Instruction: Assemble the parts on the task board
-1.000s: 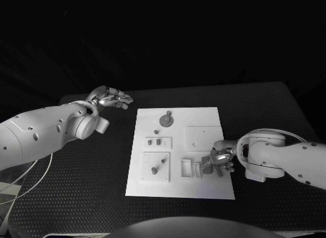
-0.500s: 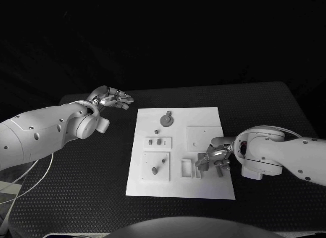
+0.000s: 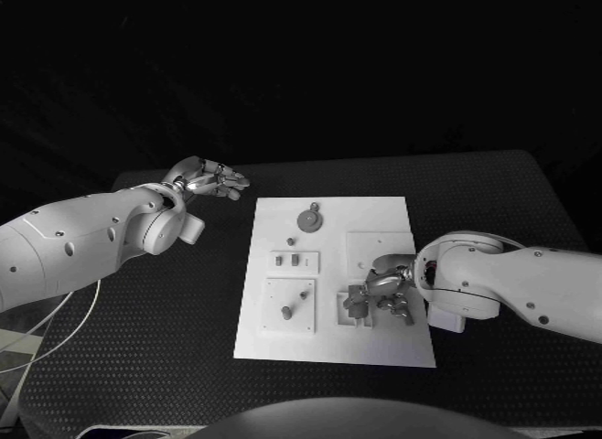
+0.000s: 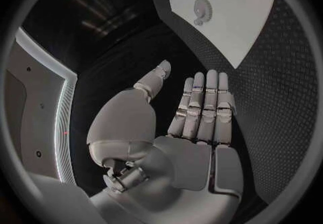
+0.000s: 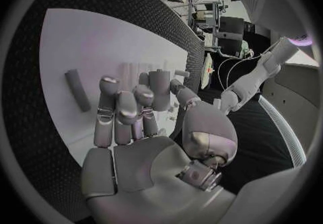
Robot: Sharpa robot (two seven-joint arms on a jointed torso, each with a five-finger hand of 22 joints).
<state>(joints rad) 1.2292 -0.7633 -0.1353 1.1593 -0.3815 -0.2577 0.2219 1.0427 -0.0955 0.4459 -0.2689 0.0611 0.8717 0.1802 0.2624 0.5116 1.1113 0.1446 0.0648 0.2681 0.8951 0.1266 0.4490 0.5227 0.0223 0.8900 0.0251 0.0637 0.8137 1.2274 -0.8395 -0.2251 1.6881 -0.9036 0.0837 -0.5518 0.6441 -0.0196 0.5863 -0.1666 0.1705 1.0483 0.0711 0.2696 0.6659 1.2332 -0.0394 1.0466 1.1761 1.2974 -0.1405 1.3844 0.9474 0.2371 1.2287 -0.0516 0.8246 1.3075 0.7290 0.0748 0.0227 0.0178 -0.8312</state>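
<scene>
White task board (image 3: 331,274) flat mid-table, small grey parts (image 3: 292,262) in its recesses.

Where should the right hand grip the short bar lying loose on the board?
Probably pinch the bar across its narrow width at mid-length, coming straight down: it lies flat on bare task board, both long sides free, beside the right hand.

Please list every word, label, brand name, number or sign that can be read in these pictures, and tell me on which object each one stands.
There is no readable text.
The task board is plain white, with no printed marks to be seen.
The parts, such as the round part, carry no visible letters or numbers.
The left hand and the right hand show no brand or label.
The black table bears no sign.
</scene>
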